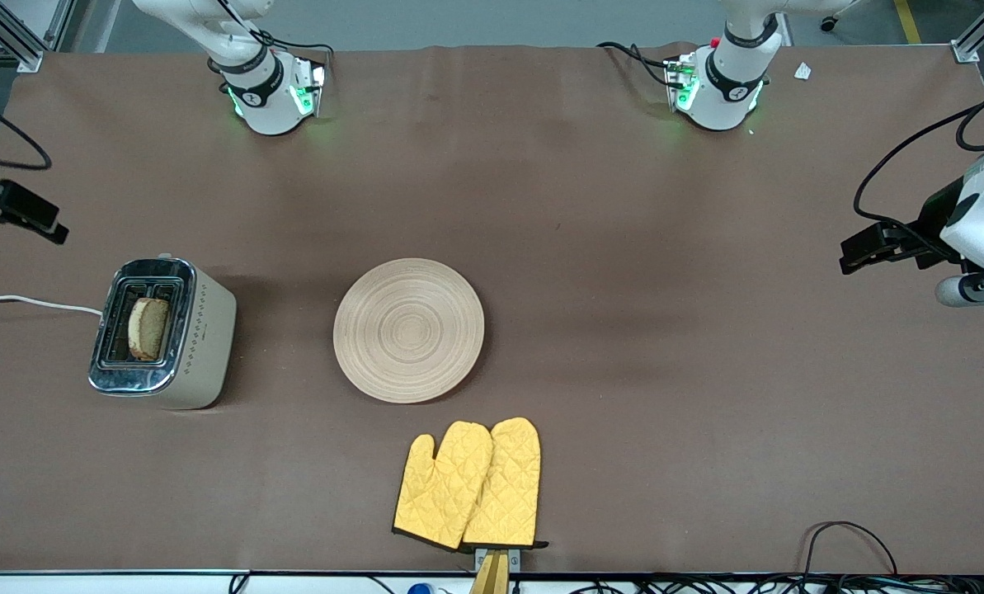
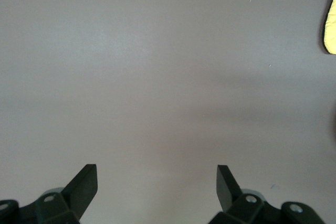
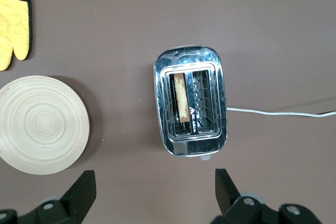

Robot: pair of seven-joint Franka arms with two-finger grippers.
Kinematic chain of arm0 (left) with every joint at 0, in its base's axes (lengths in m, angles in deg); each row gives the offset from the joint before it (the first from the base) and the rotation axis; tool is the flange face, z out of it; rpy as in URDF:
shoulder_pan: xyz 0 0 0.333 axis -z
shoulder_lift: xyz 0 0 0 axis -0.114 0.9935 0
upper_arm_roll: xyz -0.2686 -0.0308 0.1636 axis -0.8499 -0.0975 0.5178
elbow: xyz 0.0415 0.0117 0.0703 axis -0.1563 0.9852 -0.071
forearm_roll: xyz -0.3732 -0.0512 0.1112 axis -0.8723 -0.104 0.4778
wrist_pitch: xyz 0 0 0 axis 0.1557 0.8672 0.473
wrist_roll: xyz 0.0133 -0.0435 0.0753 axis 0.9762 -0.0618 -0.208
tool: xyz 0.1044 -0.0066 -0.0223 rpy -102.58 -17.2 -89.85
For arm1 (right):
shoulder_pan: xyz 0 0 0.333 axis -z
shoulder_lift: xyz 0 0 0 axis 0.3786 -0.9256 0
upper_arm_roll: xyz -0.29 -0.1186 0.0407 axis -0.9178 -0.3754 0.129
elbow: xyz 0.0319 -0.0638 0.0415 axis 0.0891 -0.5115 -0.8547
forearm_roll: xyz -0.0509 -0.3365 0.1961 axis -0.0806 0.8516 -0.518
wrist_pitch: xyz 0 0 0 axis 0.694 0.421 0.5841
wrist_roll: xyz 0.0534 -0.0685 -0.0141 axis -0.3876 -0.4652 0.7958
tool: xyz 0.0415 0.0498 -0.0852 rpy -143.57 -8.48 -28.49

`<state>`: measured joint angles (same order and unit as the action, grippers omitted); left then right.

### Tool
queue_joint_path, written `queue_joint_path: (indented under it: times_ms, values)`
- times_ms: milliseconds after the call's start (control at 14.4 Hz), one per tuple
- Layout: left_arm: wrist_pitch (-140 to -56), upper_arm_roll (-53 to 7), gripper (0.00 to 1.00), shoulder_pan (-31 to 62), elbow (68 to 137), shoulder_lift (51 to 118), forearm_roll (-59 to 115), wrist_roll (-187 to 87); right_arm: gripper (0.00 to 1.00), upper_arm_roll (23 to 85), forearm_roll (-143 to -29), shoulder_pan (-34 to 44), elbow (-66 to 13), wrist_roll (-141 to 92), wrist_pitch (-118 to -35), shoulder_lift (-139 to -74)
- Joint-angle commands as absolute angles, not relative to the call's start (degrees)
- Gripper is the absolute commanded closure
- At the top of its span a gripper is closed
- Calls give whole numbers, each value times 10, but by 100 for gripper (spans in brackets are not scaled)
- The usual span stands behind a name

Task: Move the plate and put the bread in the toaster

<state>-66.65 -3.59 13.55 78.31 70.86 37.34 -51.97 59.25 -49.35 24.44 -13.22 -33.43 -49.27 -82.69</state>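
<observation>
You find the bread (image 1: 148, 328) standing in the toaster (image 1: 164, 333) slot nearer the plate (image 1: 409, 329), which lies bare beside the toaster. Your right gripper (image 3: 155, 192) hangs over the toaster, wide open, empty; your left gripper (image 2: 156, 188), well apart, likewise.

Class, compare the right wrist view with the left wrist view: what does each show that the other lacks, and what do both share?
Only the right wrist view shows the toaster with the bread standing in one slot, its cord, and the empty plate. The left wrist view shows nothing the other lacks. Both share the brown table, part of a yellow mitt, and their own open gripper: the left gripper and the right gripper.
</observation>
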Motion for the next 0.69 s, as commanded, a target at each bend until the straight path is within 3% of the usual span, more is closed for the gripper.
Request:
queue_joint_path:
  times_ms: [0, 208, 625]
  values:
    - [-662, -36, 0, 136, 782, 707, 367, -516, 0, 606, -505, 257, -215, -330, -535, -762]
    - [-661, -35, 0, 137, 782, 707, 371, -519, 0, 605, -505, 254, -242, -329, -567, -750]
    - [-652, -49, 0, 141, 782, 698, 372, -524, 0, 593, -505, 254, -215, -321, -561, -770]
